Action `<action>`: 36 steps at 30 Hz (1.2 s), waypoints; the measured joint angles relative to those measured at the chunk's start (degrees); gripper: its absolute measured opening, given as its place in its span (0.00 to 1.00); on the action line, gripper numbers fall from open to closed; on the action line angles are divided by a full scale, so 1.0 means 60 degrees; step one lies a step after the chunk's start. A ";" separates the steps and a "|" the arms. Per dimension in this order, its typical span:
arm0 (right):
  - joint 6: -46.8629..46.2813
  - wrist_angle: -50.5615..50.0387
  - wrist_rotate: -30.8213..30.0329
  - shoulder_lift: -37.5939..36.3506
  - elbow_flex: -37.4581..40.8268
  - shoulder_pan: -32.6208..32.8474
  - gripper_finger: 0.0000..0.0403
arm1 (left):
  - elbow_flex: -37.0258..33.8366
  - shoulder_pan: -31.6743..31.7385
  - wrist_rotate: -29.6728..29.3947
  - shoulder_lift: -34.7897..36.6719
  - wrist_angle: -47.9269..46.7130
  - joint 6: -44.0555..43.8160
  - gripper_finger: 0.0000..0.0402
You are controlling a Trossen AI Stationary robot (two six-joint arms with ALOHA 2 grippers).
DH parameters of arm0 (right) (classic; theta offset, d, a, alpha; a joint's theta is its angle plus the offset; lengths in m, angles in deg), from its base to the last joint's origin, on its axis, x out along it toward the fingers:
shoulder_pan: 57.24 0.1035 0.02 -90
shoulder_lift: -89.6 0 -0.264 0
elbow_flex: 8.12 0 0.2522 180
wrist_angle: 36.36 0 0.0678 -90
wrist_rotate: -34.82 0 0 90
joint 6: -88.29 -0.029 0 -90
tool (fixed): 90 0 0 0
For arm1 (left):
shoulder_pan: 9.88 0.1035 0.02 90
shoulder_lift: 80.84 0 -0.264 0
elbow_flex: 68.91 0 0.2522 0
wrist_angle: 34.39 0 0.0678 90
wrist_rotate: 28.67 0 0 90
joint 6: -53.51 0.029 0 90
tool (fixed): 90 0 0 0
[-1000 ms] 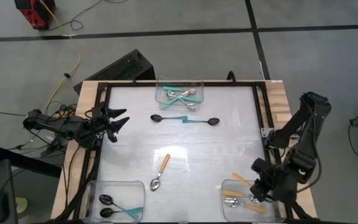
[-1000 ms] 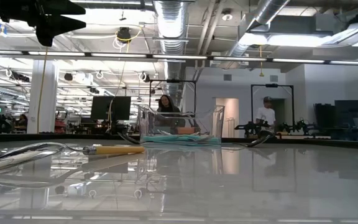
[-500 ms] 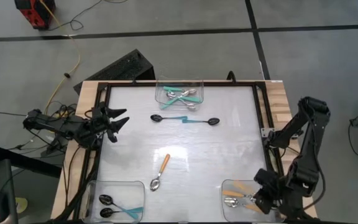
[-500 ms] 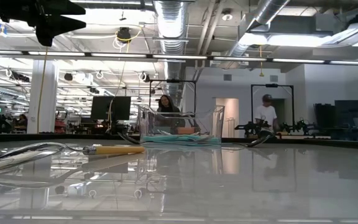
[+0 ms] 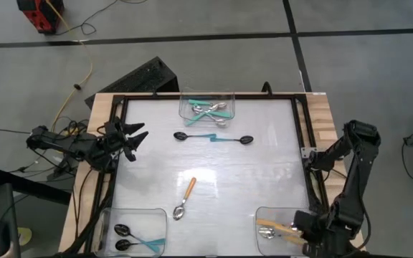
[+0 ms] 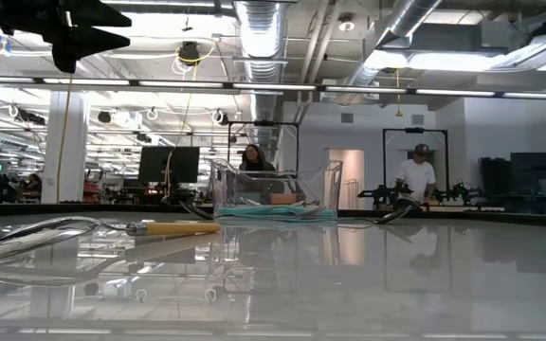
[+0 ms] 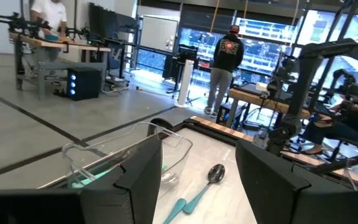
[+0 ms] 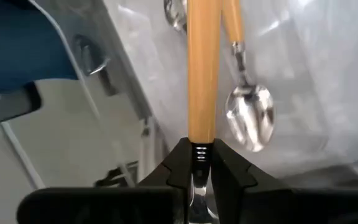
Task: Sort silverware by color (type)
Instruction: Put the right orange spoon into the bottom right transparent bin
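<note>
My right gripper (image 5: 301, 231) is shut on an orange-handled spoon (image 5: 274, 226) over the near-right clear bin (image 5: 262, 215), where another orange-handled spoon (image 8: 248, 112) lies. My left gripper (image 5: 139, 136) hangs open above the table's left edge, touching nothing. One orange-handled spoon (image 5: 186, 197) lies flat mid-table. Two black-bowled teal spoons (image 5: 214, 137) lie end to end near the far bin (image 5: 208, 107), which holds silver-bowled teal spoons. The near-left bin (image 5: 131, 233) holds black-bowled teal spoons. My right gripper pinches the spoon between its two fingers where the orange handle meets the silver neck (image 8: 198, 151). The handle (image 8: 201, 68) sticks out sideways from the fingers, roughly level, over the bin. Whether the handle touches the bin's contents, I cannot tell.
A black frame rail (image 5: 303, 136) runs around the white table top. Open surface lies between the mid-table spoon and the near-right bin. In the low view the far bin (image 6: 273, 194) stands at the back; people stand in the room beyond.
My right gripper has moved toward the table's near edge with the orange-handled spoon, ending over the near-right bin's near-right part. The spoon's handle now lies across the bin.
</note>
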 joint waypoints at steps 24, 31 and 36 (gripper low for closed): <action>0.2952 -0.0651 -0.0897 0.0205 0.0001 -0.0310 0.15 | 0.0004 0.0000 -0.0036 0.0000 0.0069 -0.0270 0.47; 0.2980 -0.0960 -0.0936 0.0205 0.0001 -0.0355 0.15 | 0.0004 0.0000 -0.0099 -0.0001 0.0066 -0.0237 0.47; 0.2926 -0.0845 -0.1442 0.0205 0.0001 -0.0355 0.15 | 0.0004 0.0000 -0.0236 0.0000 0.0044 -0.0233 0.47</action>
